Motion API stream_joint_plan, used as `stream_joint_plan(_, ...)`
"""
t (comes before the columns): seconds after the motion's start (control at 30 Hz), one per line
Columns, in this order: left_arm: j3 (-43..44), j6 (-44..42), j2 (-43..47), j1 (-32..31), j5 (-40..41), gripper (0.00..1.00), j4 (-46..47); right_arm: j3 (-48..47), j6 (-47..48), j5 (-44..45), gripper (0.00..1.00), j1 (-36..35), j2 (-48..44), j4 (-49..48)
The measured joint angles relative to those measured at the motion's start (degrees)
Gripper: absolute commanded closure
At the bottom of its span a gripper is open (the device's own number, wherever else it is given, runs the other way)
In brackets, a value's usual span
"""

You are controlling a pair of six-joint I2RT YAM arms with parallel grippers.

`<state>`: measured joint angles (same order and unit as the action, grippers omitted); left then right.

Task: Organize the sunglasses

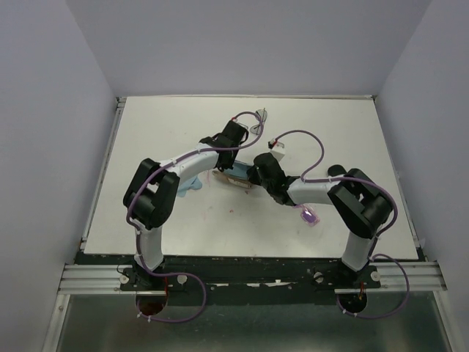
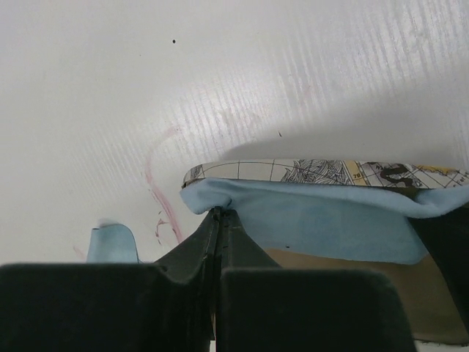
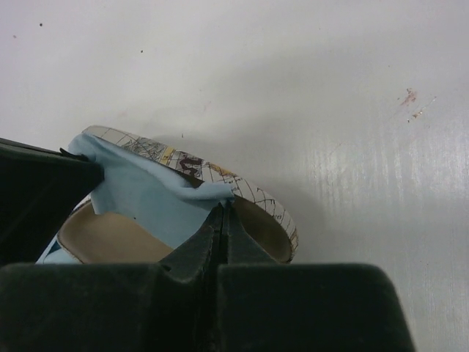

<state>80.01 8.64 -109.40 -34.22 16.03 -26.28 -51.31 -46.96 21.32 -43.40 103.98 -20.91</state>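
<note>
At left, the left gripper (image 2: 220, 214) pinches a corner of the light-blue cloth (image 2: 315, 220) lining the map-printed case (image 2: 322, 172), whose far end is cut off; the right gripper (image 3: 225, 209) clamps the same cloth; the sunglasses (image 1: 311, 216), small and blurred, lie behind the left gripper.

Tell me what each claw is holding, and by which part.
The left claw and the right claw each pinch the light blue cloth by its edge.
</note>
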Motion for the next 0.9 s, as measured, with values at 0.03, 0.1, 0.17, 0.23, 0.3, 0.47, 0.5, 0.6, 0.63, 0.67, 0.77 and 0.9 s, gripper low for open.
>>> stream_joint_plan(0.03, 0.1, 0.0, -0.2, 0.0, 0.0, 0.91, 0.0, 0.0, -0.1, 0.0, 0.93, 0.0, 0.2, 0.0)
stream_joint_plan(0.1, 0.2, 0.2, -0.8, 0.0, 0.1, 0.91, -0.1, 0.0, -0.5, 0.0, 0.93, 0.0, 0.7, 0.0)
stream_joint_plan(0.17, 0.2, 0.2, -1.3, 0.0, 0.1, 0.90, -0.1, 0.0, -1.1, 0.0, 0.92, 0.0, 1.2, 0.0)
stream_joint_plan(0.23, 0.3, 0.3, -1.7, 0.0, 0.1, 0.89, -0.5, 0.0, -1.6, 0.0, 0.92, 0.0, 1.6, 0.1)
stream_joint_plan(0.3, 0.4, 0.5, -2.1, 0.0, 0.1, 0.89, -0.9, 0.0, -2.0, 0.0, 0.92, 0.0, 1.8, 0.1)
stream_joint_plan(0.47, 1.3, 1.1, -2.3, 0.0, 0.1, 0.88, -1.4, 0.0, -3.0, 0.1, 0.90, 0.0, 1.8, 0.0)
stream_joint_plan(0.5, 1.3, 1.1, -2.3, 0.0, 0.1, 0.87, -1.4, 0.0, -3.2, 0.1, 0.90, 0.0, 1.8, 0.0)
stream_joint_plan(0.6, 1.5, 1.3, -2.4, 0.0, 0.1, 0.83, -1.6, 0.0, -3.4, 0.1, 0.84, 0.0, 1.8, 0.0)
stream_joint_plan(0.63, 1.7, 1.3, -2.4, 0.0, 0.1, 0.82, -2.0, 0.0, -3.6, 0.2, 0.80, 0.0, 1.8, 0.0)
stream_joint_plan(0.67, 2.1, 1.5, -2.5, 0.0, 0.2, 0.82, -2.4, 0.0, -3.7, 0.2, 0.77, 0.0, 1.8, 0.0)
stream_joint_plan(0.77, 3.2, 2.2, -2.7, 0.0, 0.8, 0.73, -3.1, 0.0, -4.0, 0.2, 0.70, 0.0, 1.8, 0.0)
stream_joint_plan(0.9, 3.5, 3.7, -2.7, 0.0, 1.7, 0.65, -4.2, 0.1, -4.1, 0.3, 0.63, 0.0, 1.7, 0.1)
